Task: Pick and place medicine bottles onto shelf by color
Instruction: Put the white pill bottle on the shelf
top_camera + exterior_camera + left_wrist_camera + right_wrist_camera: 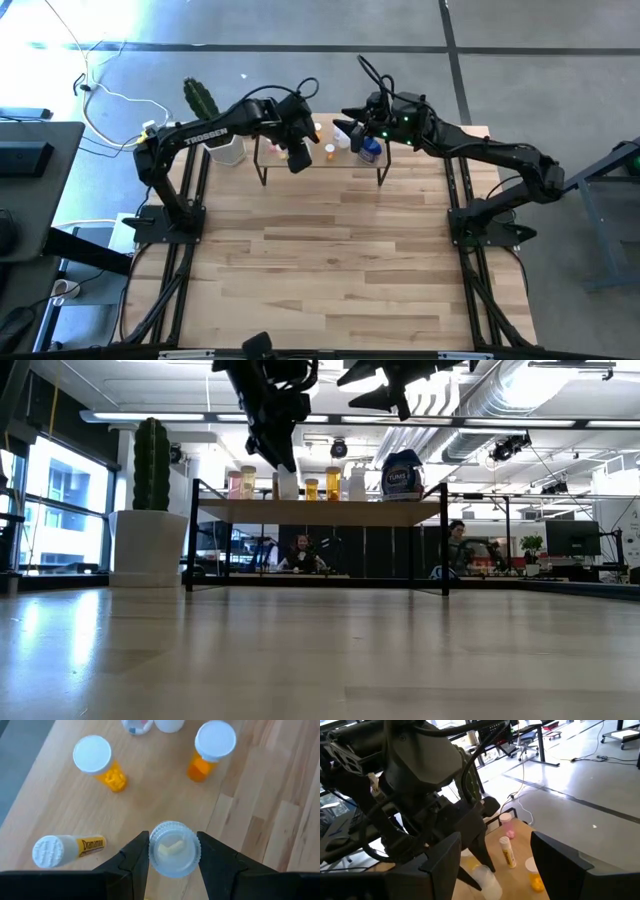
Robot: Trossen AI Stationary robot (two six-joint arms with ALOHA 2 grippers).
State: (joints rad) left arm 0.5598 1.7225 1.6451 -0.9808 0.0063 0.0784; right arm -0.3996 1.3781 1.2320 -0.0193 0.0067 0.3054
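Office room behind; wood-plank surface (330, 260) carries the shelf (320, 511) at its far edge. My left gripper (174, 851) is clamped on a clear bottle (174, 848) above the shelf board, near two orange bottles (102, 764). My right gripper (495, 857) hangs partly open, holding nothing, over the shelf's right part beside the blue bottle (402, 475).

Two arms, matte black, jointed tubular links on black bases bolted to black frame rails. Left arm (215, 133) carries white "TROSSEN" lettering along its upper link. Right arm (480, 152) shows small green lights near the wrist. Black cables loop loosely over both wrists. Left gripper (174, 854) fingers are dark, wedge-shaped, flat-faced. Right gripper (495, 862) fingers are broad, angular black plates.
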